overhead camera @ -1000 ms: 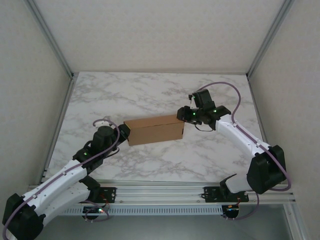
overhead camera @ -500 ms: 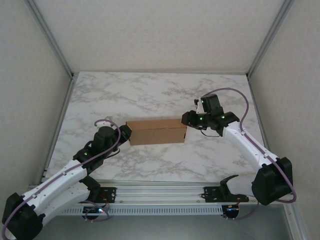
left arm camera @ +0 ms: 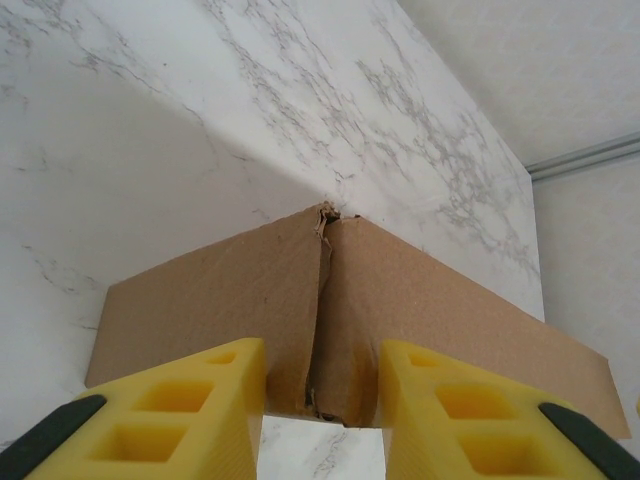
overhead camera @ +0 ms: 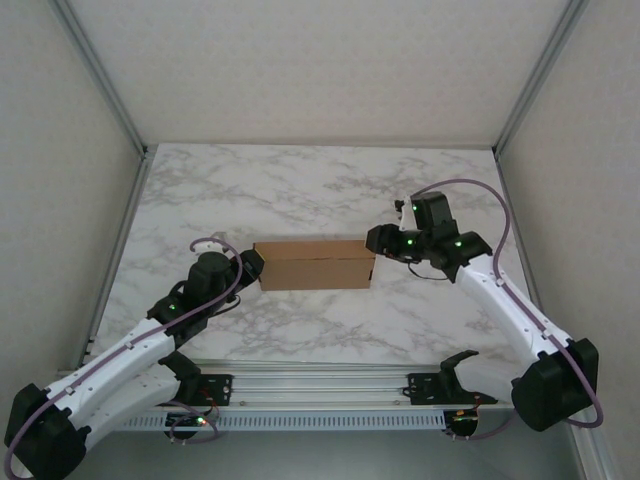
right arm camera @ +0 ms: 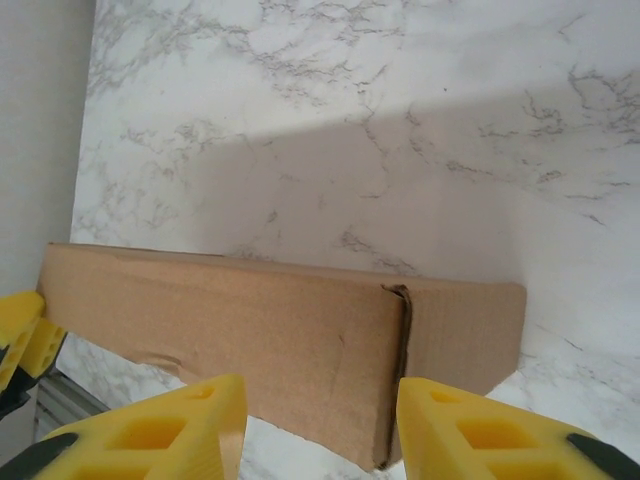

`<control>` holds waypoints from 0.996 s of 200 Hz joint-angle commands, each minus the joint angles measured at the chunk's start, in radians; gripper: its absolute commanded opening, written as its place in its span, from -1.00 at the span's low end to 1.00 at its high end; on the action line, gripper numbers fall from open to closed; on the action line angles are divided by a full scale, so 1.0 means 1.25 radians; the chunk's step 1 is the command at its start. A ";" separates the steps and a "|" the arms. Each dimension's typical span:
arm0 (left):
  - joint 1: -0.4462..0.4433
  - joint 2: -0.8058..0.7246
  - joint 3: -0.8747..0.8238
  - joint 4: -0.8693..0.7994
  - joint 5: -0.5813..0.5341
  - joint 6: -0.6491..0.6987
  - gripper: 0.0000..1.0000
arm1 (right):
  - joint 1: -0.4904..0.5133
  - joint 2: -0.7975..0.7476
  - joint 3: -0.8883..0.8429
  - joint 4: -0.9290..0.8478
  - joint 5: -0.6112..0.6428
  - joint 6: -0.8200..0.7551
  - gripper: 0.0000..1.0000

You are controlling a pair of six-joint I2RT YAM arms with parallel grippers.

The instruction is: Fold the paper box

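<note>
The paper box (overhead camera: 313, 265) lies folded up as a long, shallow brown cardboard block across the middle of the marble table (overhead camera: 300, 190). My left gripper (overhead camera: 250, 263) is at its left end. In the left wrist view the yellow fingers (left arm camera: 200, 400) press on both sides of the box's end corner (left arm camera: 330, 300), where a torn seam runs down. My right gripper (overhead camera: 373, 240) hovers at the right end. Its fingers (right arm camera: 180, 420) stand wide apart, open, just short of the box's corner (right arm camera: 400, 380), touching nothing.
Grey walls and aluminium frame posts (overhead camera: 120, 120) close in the table on the left, back and right. A metal rail (overhead camera: 320, 385) with both arm bases runs along the near edge. Bare marble lies behind and in front of the box.
My right gripper has drawn back to the right off the box's end and its jaws have widened. The box has swung slightly to lie level. The left gripper keeps its hold.
</note>
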 commanded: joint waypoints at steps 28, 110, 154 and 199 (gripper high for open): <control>-0.013 0.016 -0.001 -0.065 0.019 0.016 -0.32 | -0.010 -0.037 -0.057 -0.019 -0.019 -0.014 -0.15; -0.014 0.019 0.010 -0.070 0.018 0.028 -0.32 | -0.013 -0.026 -0.127 -0.017 0.024 -0.001 -0.40; -0.011 0.023 0.068 -0.099 0.009 0.073 -0.14 | -0.013 -0.014 -0.108 -0.020 0.010 0.006 -0.41; -0.006 -0.012 0.151 -0.107 0.013 0.140 0.17 | -0.013 -0.006 -0.095 -0.018 0.002 0.015 -0.41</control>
